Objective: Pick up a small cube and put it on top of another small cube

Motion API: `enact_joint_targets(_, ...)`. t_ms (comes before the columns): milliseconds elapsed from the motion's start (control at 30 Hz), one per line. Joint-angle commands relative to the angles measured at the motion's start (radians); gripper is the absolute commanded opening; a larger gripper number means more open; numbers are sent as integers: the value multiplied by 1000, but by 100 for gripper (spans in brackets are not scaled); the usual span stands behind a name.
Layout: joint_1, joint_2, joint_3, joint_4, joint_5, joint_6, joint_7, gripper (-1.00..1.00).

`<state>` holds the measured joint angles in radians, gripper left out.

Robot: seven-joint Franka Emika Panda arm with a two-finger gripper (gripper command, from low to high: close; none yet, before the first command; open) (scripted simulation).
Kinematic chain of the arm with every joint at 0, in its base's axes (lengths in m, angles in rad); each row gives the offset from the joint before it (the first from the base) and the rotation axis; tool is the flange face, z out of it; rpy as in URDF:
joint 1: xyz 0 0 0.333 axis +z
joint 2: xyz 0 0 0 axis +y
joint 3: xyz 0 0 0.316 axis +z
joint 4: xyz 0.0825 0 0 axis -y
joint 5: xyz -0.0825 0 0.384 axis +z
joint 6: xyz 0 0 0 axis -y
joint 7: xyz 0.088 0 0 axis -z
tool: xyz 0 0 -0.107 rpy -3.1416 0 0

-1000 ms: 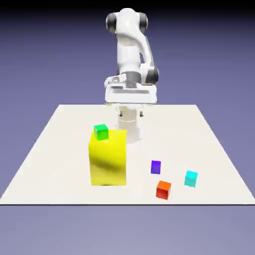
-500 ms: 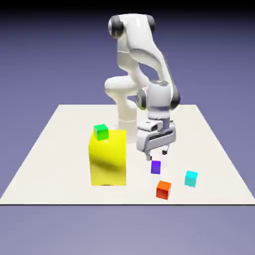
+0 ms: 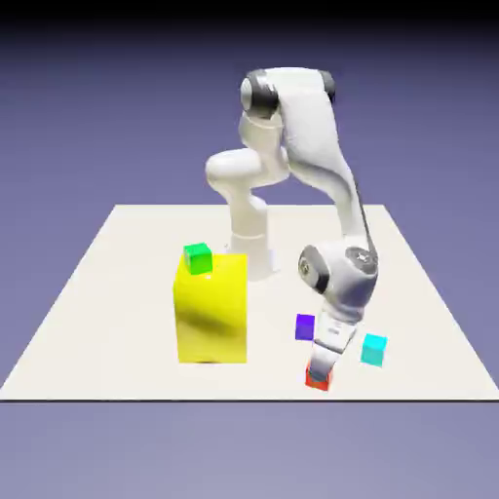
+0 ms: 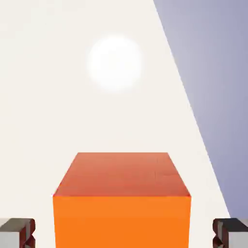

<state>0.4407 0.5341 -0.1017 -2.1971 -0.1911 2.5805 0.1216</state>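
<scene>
A small orange-red cube [image 3: 318, 380] lies near the table's front edge, partly covered by my gripper [image 3: 321, 369], which has come down over it. The hand view shows this cube [image 4: 121, 203] large between my gripper's [image 4: 124, 233] two grey fingertips [image 4: 17, 232], with a gap of bare table on each side, so the jaws are open and not touching it. A purple cube [image 3: 305, 326] sits just behind on the exterior view's left. A cyan cube [image 3: 373, 349] sits to the right of my hand. A green cube [image 3: 198, 258] rests on a tall yellow block [image 3: 211, 310].
The yellow block stands well to the exterior view's left of my hand. The white table [image 3: 107, 292] ends just in front of the orange-red cube. In the hand view the table's edge [image 4: 189, 97] runs diagonally on the right.
The arm swung from above the purple cube forward and down to the orange-red cube. The jaws are still open around it.
</scene>
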Motion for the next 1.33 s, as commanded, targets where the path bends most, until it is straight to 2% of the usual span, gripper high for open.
enact_joint_targets(0,0,0,0,0,0,0,0,-100)
enact_joint_targets(167,-14,-181,9,-11,13,-171,-8,-100)
enact_joint_targets(867,-596,-942,29,-186,44,-780,120,-100)
enact_joint_targets(933,-605,-954,29,-189,44,-789,122,-100)
enact_joint_targets(1200,-862,-921,251,-341,117,-592,53,-100)
enact_joint_targets(1233,-862,-921,251,-341,117,-592,53,100)
enact_joint_targets(1300,-826,-925,220,-320,107,-620,63,100)
